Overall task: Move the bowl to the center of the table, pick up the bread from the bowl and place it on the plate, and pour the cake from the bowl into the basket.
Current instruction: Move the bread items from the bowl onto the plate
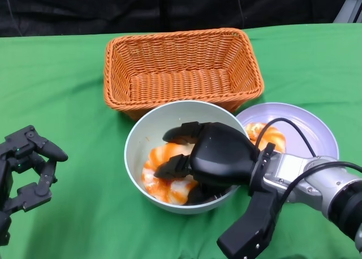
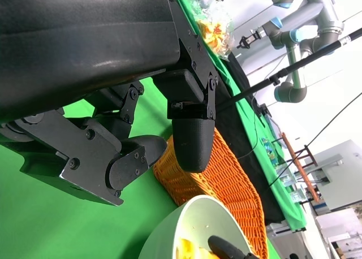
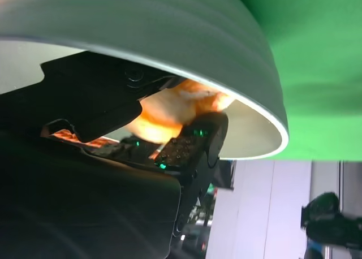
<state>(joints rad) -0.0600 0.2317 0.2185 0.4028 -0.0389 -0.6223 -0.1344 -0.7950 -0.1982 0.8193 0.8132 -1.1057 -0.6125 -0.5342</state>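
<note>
The pale green bowl (image 1: 137,149) stands mid-table, just in front of the orange wicker basket (image 1: 181,50). Inside it lies an orange and white cake (image 1: 164,177). My right hand (image 1: 218,154) reaches down inside the bowl, its fingers closing around the cake. The right wrist view shows the bowl's outer wall (image 3: 169,27), the cake (image 3: 169,109) and my right hand (image 3: 102,174) inside the bowl. The bread (image 1: 270,136) lies on the lilac plate (image 1: 308,132), right of the bowl. My left hand (image 1: 28,168) hovers at the lower left, holding nothing, fingers apart.
The basket (image 2: 226,180) holds nothing and nearly touches the bowl (image 2: 186,225). Green cloth covers the table (image 1: 68,89), bare on the left. The plate sits partly behind my right forearm. Beyond the table are other robot arms and stands.
</note>
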